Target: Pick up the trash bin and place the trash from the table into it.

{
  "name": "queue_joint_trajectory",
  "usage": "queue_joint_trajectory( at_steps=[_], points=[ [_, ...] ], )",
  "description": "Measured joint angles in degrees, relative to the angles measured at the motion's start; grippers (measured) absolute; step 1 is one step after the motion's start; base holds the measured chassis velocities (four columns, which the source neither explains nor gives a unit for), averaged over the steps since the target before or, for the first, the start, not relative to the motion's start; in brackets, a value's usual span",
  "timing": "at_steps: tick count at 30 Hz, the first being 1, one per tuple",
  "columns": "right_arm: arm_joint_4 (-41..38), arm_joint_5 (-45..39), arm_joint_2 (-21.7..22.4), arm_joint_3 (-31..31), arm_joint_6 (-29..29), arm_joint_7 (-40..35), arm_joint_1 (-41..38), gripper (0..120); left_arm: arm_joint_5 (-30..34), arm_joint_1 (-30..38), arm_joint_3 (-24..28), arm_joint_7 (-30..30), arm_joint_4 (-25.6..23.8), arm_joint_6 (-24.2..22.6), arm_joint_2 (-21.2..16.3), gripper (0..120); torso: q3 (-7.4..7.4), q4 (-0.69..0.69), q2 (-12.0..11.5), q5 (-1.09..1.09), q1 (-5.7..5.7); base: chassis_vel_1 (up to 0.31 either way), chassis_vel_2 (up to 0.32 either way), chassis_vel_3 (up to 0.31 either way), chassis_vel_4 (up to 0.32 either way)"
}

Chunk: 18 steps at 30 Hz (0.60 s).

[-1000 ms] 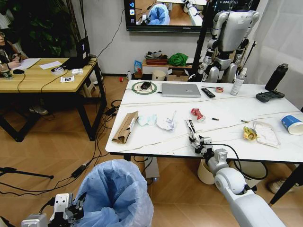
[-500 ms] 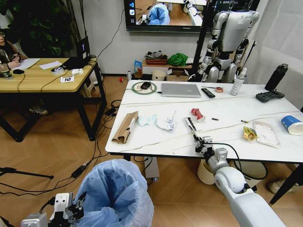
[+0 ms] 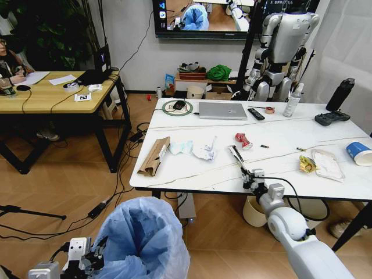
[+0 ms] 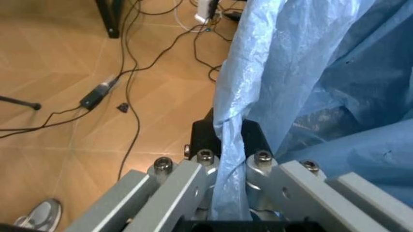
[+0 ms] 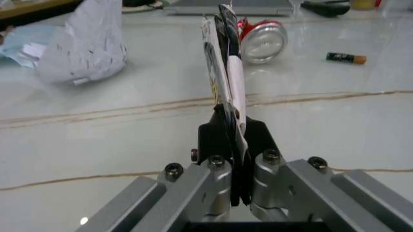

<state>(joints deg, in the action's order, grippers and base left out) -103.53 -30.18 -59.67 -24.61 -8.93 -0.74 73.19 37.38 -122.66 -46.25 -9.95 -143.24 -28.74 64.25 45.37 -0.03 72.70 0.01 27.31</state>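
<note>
**Both claws clamped: left on bin liner, right on wrapper**

Nearest the head camera, the left claw (image 3: 93, 260) sits low at the robot's left, beside the trash bin (image 3: 142, 241), which is off the surface, in front of its near edge. The left wrist view adds what the head view cannot resolve: the fingers (image 4: 258, 162) are pressed together on a fold of the blue bag (image 4: 229, 145), with wooden floor and cables beyond.

Next out, the right claw (image 3: 247, 171) is over the near edge of the surface (image 3: 279, 136). The right wrist view shows it closed on a long flat wrapper (image 5: 223, 72) that stands upright out of the grip; the head view shows that wrapper only as a thin strip.

Trash lying on the surface, counted: one torn cardboard piece (image 3: 153, 156), one pale-blue paper (image 3: 180, 147), one crumpled white paper (image 3: 204, 150), one crushed red can (image 3: 242, 140), one yellow wrapper (image 3: 306, 164), one clear packet (image 3: 327, 163), one paper cup (image 3: 358, 153). The right wrist view also shows a small battery (image 5: 345, 58) near the can.
</note>
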Motion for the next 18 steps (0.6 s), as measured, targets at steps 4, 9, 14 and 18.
queue_joint_trajectory(
  at_steps=[4,9,14,18],
  points=[
    [-4.3,-2.0,1.2,-4.0,1.8,1.6,4.1,0,1.3,0.7,0.8,-0.1,0.0,-0.4,-2.4,0,-0.01,0.01,0.0,-0.01,0.00,0.000,0.000,0.000,0.000],
    [-9.6,-3.4,2.2,-8.0,3.0,2.1,8.5,0,2.4,1.3,1.9,-0.2,0.0,-0.6,-5.3,0,-0.01,0.02,0.0,-0.02,0.00,0.000,0.000,0.000,0.000],
    [-15.2,-4.3,2.7,-10.4,5.9,3.1,13.2,0,4.2,2.4,2.5,-1.0,0.0,-1.3,-8.1,0,-0.01,0.02,0.0,-0.02,0.00,0.000,0.000,0.000,0.000],
    [-18.6,-4.4,2.6,-11.1,8.3,3.4,16.2,0,6.2,4.2,2.8,-1.9,0.0,-2.3,-10.4,0,-0.01,0.03,0.0,-0.02,0.00,0.000,0.000,0.000,0.000]
  ],
)
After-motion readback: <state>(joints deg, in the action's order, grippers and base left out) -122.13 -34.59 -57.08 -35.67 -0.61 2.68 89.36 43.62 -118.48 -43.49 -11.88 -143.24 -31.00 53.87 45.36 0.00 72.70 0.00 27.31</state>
